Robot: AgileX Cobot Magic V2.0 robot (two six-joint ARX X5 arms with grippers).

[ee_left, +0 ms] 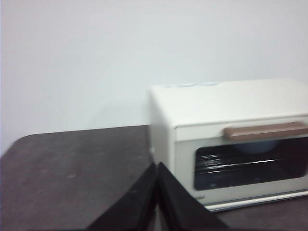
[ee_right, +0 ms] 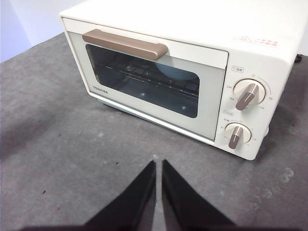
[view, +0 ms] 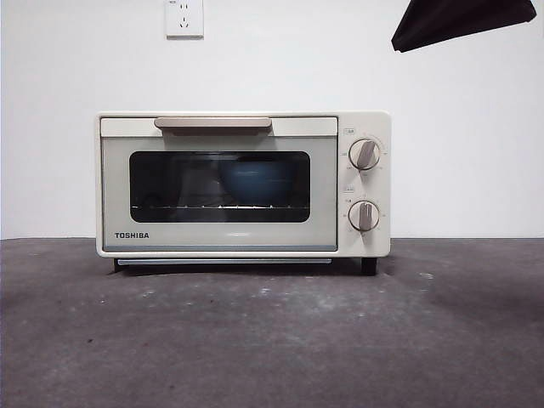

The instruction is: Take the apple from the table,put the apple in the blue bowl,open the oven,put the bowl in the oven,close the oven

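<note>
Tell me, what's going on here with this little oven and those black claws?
Nothing is being handled right now. The TOSHIBA toaster oven stands on the dark table with its door shut, and a blue bowl shows through the glass on the wire rack. Whether an apple is in the bowl cannot be seen. The left gripper and the right gripper are both shut, empty and clear of the oven.

I see the oven (view: 244,184) standing on the desk (view: 272,340), toward the back, close to the wall (view: 68,127). Its door is shut, with the handle (view: 213,125) along the top and two knobs (view: 365,154) stacked at its right. Inside, behind the window, the blue bowl (view: 252,185) sits on the wire rack (view: 170,206). A wall socket (view: 184,18) is mounted above the oven.
</note>
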